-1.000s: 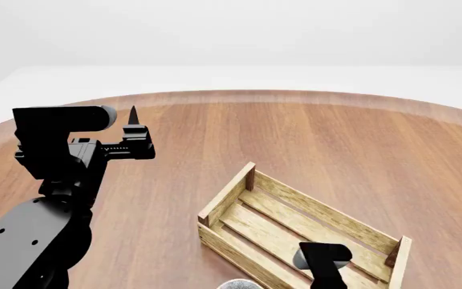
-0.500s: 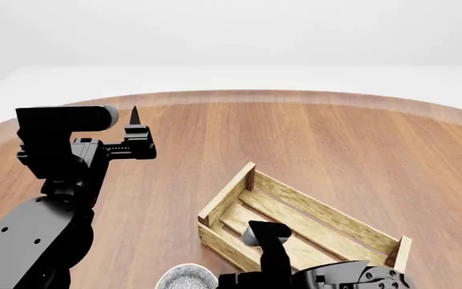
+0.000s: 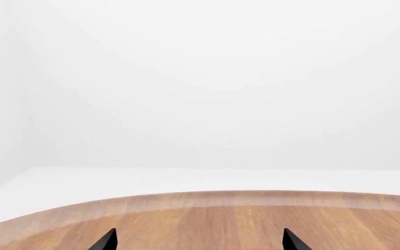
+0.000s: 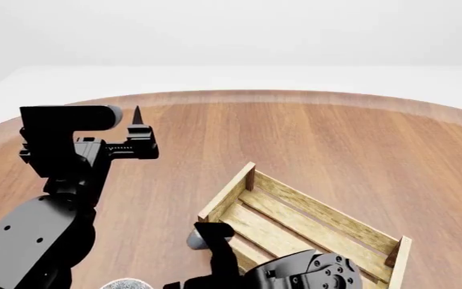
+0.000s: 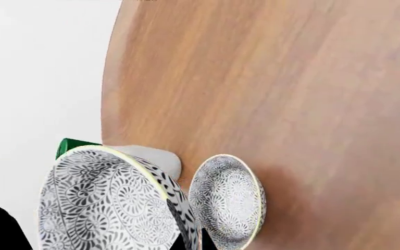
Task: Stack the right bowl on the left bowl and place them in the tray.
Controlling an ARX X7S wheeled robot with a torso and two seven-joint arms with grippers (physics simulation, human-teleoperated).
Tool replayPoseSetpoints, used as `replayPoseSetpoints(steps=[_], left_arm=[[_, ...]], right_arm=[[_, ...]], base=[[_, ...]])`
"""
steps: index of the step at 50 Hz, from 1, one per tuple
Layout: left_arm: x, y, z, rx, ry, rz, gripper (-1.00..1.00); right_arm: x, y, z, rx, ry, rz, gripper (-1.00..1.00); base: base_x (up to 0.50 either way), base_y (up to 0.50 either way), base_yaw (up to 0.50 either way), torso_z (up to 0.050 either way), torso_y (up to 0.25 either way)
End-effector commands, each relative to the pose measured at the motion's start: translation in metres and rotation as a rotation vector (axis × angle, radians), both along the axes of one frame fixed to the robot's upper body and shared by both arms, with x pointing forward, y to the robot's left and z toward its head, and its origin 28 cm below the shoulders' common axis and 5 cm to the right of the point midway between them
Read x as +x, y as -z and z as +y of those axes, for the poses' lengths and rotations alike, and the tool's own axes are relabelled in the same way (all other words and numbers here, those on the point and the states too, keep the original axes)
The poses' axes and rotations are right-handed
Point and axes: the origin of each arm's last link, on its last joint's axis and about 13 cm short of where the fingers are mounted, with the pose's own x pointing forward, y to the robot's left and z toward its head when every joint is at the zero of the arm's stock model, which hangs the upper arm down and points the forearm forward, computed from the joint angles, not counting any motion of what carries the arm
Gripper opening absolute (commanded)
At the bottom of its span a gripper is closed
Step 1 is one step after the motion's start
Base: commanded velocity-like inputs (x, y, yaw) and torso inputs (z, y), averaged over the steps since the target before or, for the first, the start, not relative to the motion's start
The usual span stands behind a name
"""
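Right wrist view shows the carried bowl [image 5: 110, 208], grey-white with a dense floral pattern and a pale yellow rim, looming large and close to the camera. Its wall runs down to the frame's lower edge where the right tool is, so it appears to be gripped by the rim, with the fingertips visible there. Just beside it sits the second bowl [image 5: 228, 205], same pattern, resting on the wooden surface [image 5: 290, 94] with its opening facing the camera. The two rims look near or touching in this view, but whether they actually meet cannot be told. The carried bowl seems held high and offset like this so it can be lined up over the resting one before being lowered into it; stacking is not yet done.

From the head view, the right tool [image 4: 215, 241], holding the carried bowl, reaches across in front of the near-left corner of the tray [image 4: 311, 217], a slatted light-wood crate with corner posts. A sliver of patterned bowl [image 4: 127, 283] shows at the bottom edge, left of the tray.

The left tool [image 4: 139, 129] hovers well apart from all of this, raised over the far left of the surface. Left wrist view shows its two fingertips [image 3: 106, 240] spread wide with only wood between them: released and idle, likely kept clear of the work.
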Motion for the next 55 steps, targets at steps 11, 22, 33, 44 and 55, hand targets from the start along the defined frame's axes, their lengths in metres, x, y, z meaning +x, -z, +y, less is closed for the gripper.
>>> replayPoseSetpoints(steps=[11,22,33,44,55], left_arm=[[-0.001,0.000,-0.001,0.007,0.005,0.002,1.00],[-0.002,-0.001,-0.001,0.006,0.005,-0.004,1.00],[-0.002,-0.001,-0.001,0.005,0.009,-0.004,1.00],[-0.002,-0.002,-0.001,0.003,0.014,-0.004,1.00],[-0.002,0.000,-0.001,0.000,0.014,-0.001,1.00]], right_arm=[[0.014,-0.012,0.024,0.150,-0.039,0.026,-1.00],[0.039,0.024,0.033,0.089,-0.013,0.122,-1.00],[0.056,0.048,0.034,0.042,0.033,0.177,-1.00],[0.057,0.067,0.036,-0.005,-0.004,0.224,-1.00],[0.050,0.075,0.034,-0.034,-0.083,0.235,-1.00]], base=[[0.00,0.00,0.00,0.000,0.000],[0.00,0.00,0.00,0.000,0.000],[0.00,0.00,0.00,0.000,0.000],[0.00,0.00,0.00,0.000,0.000],[0.00,0.00,0.00,0.000,0.001]])
